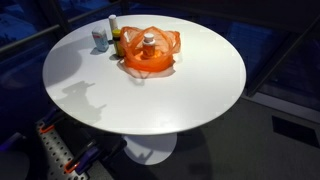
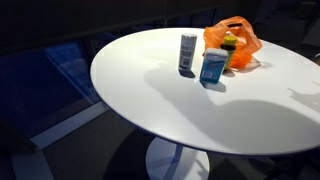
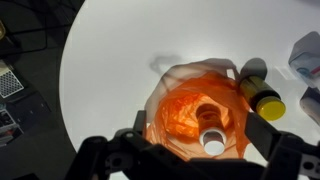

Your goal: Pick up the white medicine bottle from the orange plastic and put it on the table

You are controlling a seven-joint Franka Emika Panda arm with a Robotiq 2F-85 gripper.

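The medicine bottle with a white cap [image 3: 212, 142] stands in the middle of the crumpled orange plastic [image 3: 180, 112] on the round white table [image 3: 110, 70]. It also shows in an exterior view [image 1: 149, 42], upright on the orange plastic [image 1: 135, 55]. In the wrist view my gripper [image 3: 197, 126] is open and empty. It hangs above the plastic, with one finger on each side of the bottle. The gripper does not show in either exterior view. In an exterior view the orange plastic [image 2: 240, 35] hides the white-capped bottle.
A yellow-capped bottle [image 3: 262, 96] stands right beside the plastic, also in both exterior views [image 1: 114, 35] [image 2: 230, 44]. A blue and white container [image 2: 212, 66] and a white cylinder [image 2: 188, 52] stand close by. The table edge [image 1: 150, 128] drops to dark floor.
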